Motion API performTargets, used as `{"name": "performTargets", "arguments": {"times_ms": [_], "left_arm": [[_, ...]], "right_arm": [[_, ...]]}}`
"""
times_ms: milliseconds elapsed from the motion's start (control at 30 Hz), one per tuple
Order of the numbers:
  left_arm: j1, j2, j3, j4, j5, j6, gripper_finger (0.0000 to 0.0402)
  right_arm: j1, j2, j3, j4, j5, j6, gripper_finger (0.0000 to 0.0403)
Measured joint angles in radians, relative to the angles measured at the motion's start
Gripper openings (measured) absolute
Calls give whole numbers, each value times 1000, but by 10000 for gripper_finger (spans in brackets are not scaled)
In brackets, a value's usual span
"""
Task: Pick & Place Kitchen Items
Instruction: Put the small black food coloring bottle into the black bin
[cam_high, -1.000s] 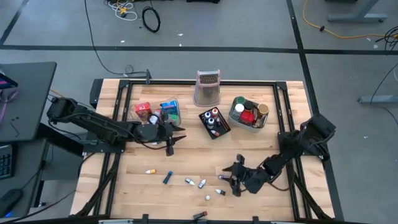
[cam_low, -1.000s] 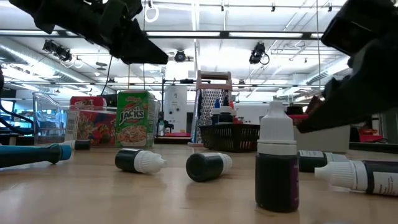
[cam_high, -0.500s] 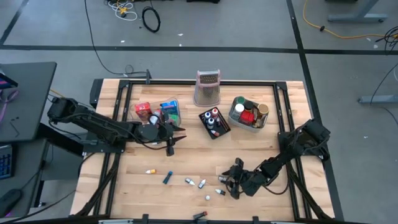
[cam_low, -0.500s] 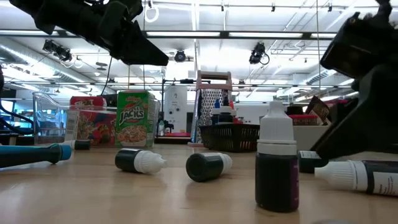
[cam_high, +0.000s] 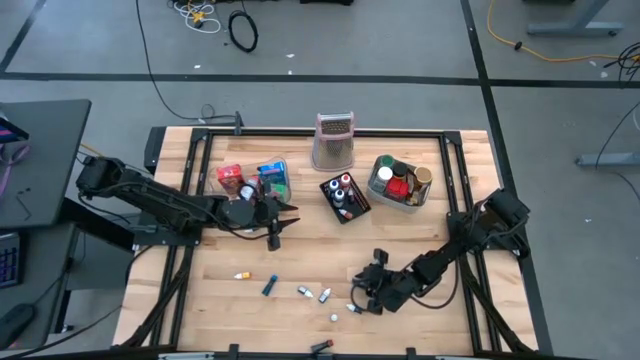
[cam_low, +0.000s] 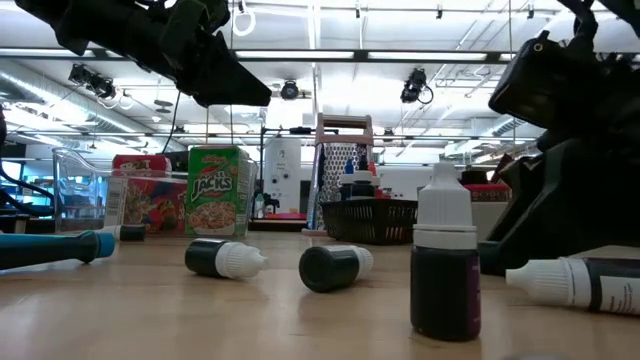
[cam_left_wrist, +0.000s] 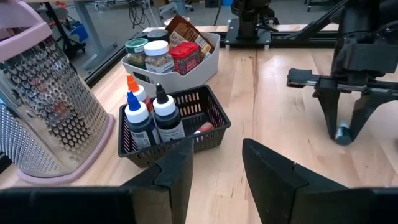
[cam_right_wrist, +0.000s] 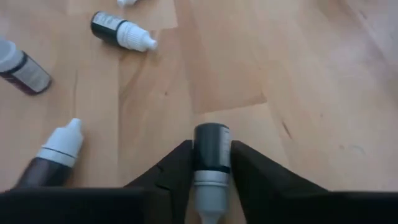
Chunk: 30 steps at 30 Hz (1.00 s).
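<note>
Several small dark vials with white caps lie on the near part of the table (cam_high: 325, 295), and one stands upright (cam_low: 445, 265). My right gripper (cam_high: 362, 300) is down among them, shut on one lying vial (cam_right_wrist: 211, 146). Beside the vials lie an orange-tipped tube (cam_high: 240, 275) and a blue tube (cam_high: 270, 285). My left gripper (cam_high: 275, 232) hovers open above the table's left middle, beside the clear tray of red, blue and green packets (cam_high: 255, 180). My right gripper pinches the vial's dark body (cam_right_wrist: 211, 140) between its two fingers, one on each side. The fingers come low from the table's right and lie along the vial. The vial lies on the table, its white cap (cam_right_wrist: 209, 186) pointing back toward the wrist.
At the far side stand the black mesh basket of bottles (cam_high: 345, 195), the grey bin of cans (cam_high: 400, 183) and the metal grater stand (cam_high: 333, 140). Bare wood shows between these and the vials. Other vials (cam_right_wrist: 121, 28) lie close ahead of the right gripper.
My right gripper has come down around the lying vial. The left arm has kept still.
</note>
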Motion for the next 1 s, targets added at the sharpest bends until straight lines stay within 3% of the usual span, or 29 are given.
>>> {"name": "performTargets", "arguments": {"times_ms": [200, 500, 600, 800, 1000], "left_arm": [[0, 0, 0, 0, 0, 0, 148], [0, 0, 0, 5, 0, 6, 148], [0, 0, 0, 5, 0, 6, 148], [0, 0, 0, 6, 4, 1, 148], [0, 0, 0, 5, 30, 0, 148]], "right_arm": [[-38, -7, -1, -4, -24, -94, 74], [-161, -116, -8, -122, -14, -281, 109], [-217, -186, -8, -180, 51, -306, 96], [-374, -317, -6, -127, 185, -467, 77], [-534, -316, -5, -96, 136, -477, 90]]}}
